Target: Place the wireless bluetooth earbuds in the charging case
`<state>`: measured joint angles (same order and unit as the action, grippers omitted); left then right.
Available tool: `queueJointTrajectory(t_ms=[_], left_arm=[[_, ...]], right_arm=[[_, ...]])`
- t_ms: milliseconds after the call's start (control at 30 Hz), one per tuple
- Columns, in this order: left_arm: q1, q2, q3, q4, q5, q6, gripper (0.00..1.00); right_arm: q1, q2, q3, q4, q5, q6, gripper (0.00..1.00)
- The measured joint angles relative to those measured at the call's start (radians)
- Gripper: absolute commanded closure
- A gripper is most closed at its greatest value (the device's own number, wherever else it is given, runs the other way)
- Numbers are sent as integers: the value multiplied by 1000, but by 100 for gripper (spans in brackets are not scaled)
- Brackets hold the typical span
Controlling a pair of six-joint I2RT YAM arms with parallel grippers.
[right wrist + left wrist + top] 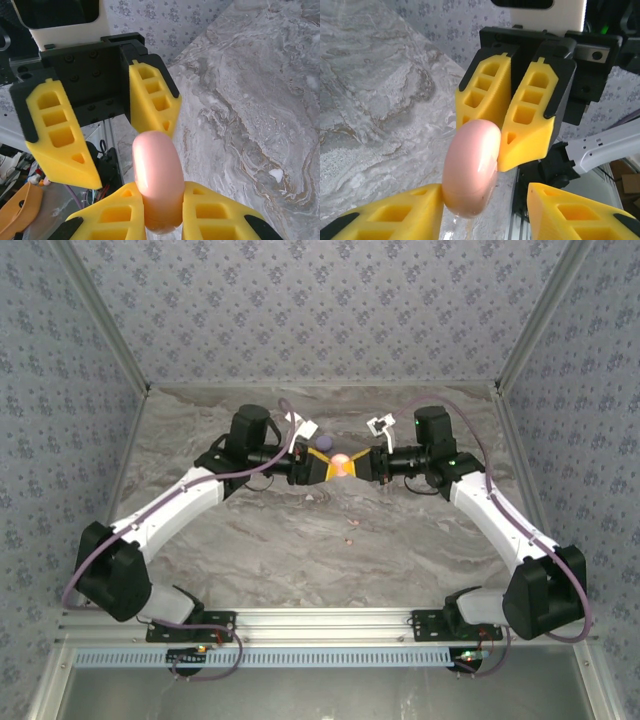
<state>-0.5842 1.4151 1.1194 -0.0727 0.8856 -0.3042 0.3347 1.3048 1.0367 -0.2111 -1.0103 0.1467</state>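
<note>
Quick update from my remote station: the pink charging case (341, 462) is hanging in mid-air, standing on edge, and everything else is easiest to describe from it. My right end effector (162, 200) is clenched on the case's rim from one side. My left end effector (124, 152) faces it from the other side with its fingers spread either side of the case, so released, not gripping. It reads to me like a hand-off, probably to get a better hold for opening the lid. Both arms reach out from their bases and bend inward at the elbows, so the wrists sit nose to nose at the case, roughly level above the worktop (300, 560). The earbuds (348, 523) look like tiny pinkish specks on the worktop below the case, toward the bases, though they're too small to be sure.
</note>
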Motion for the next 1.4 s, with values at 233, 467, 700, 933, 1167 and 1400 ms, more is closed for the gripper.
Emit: queueJointTrajectory(t_ms=[233, 467, 700, 933, 1167, 1400], left_arm=[[1, -22, -35, 29, -11, -21, 45], [1, -22, -65, 108, -14, -75, 43], [0, -22, -69, 163, -14, -106, 49], [-1, -22, -69, 187, -14, -117, 52], [-5, -21, -69, 207, -14, -135, 56], [-7, -20, -69, 212, -14, -139, 60]], right_arm=[[0, -3, 0, 33, 0, 31, 87], [0, -15, 0, 71, -1, 67, 87], [2, -24, 0, 96, -2, 85, 87], [11, -24, 0, 111, -4, 98, 87], [15, -24, 0, 120, -4, 109, 87], [18, -24, 0, 134, -4, 120, 87]])
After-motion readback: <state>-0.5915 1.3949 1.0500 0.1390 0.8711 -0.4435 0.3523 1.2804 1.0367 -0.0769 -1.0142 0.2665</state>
